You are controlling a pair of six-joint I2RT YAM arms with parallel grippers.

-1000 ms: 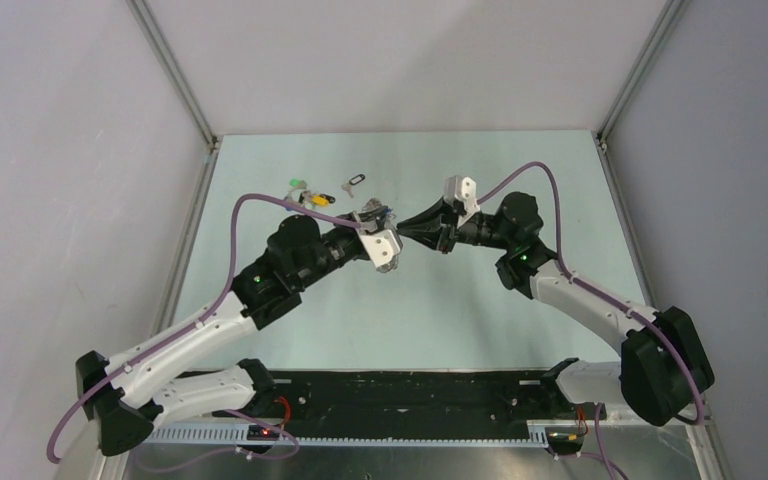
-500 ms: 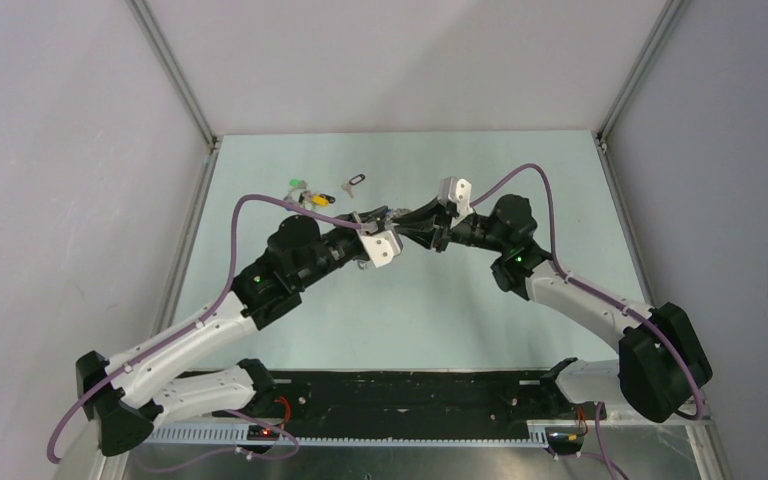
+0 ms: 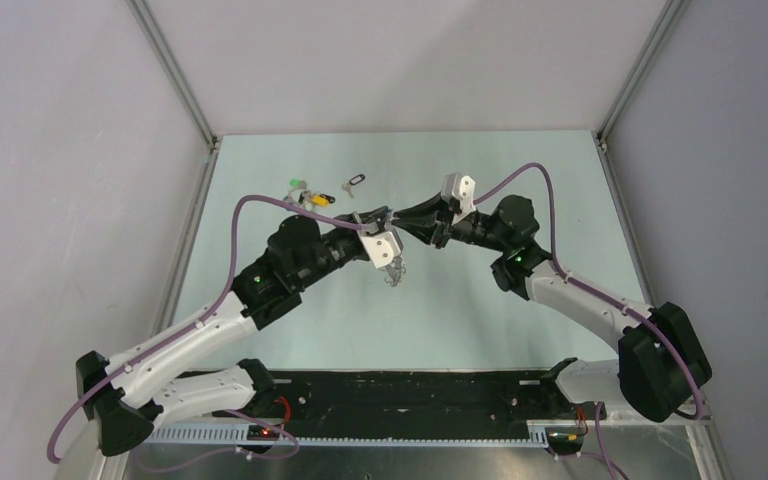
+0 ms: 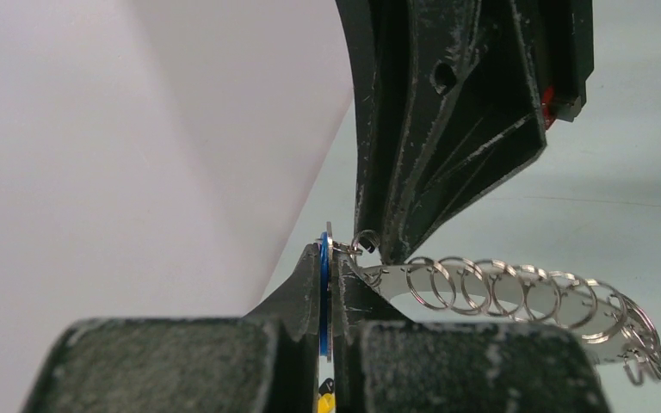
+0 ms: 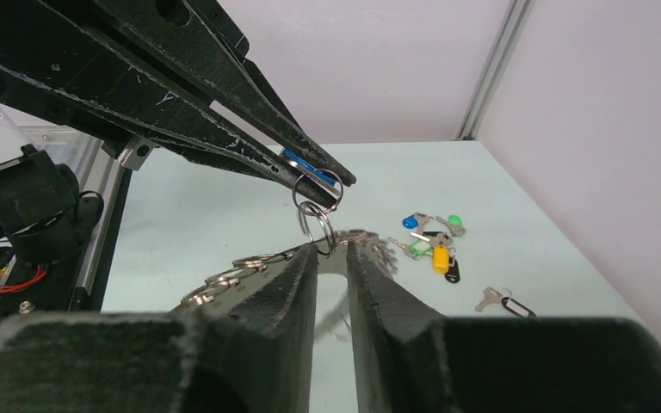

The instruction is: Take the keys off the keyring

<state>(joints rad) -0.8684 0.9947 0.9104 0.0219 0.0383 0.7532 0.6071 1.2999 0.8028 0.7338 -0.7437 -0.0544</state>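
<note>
We judge the work to be at the unthreading step, with both arms meeting in the air above the pale green bench (image 5: 224,215). The left end effector (image 4: 327,284) is clamped hard on a thin flat blue-headed key (image 4: 324,274). From that key a small silver split ring (image 5: 317,225) hangs down.

The right end effector (image 5: 332,258) is drawn narrow, with the small ring reaching into the gap between its fingers. We cannot tell whether the pads actually bite on it. The large thin grey metal keyring (image 4: 499,288) trails off sideways from that joint as a row of loops. Its many small silver-grey split rings (image 3: 395,271) dangle free, clear of the bench, below the two end effectors.

Next, we think the right arm must grip the ring firmly and work it round while the left holds steady, so the wire walks out of the key's hole. Pulling straight apart would likely only strain the ring.

Far back on the bench lie a heap of colour-tagged keys (image 5: 432,245) and a single key with a black tag (image 5: 501,301).
</note>
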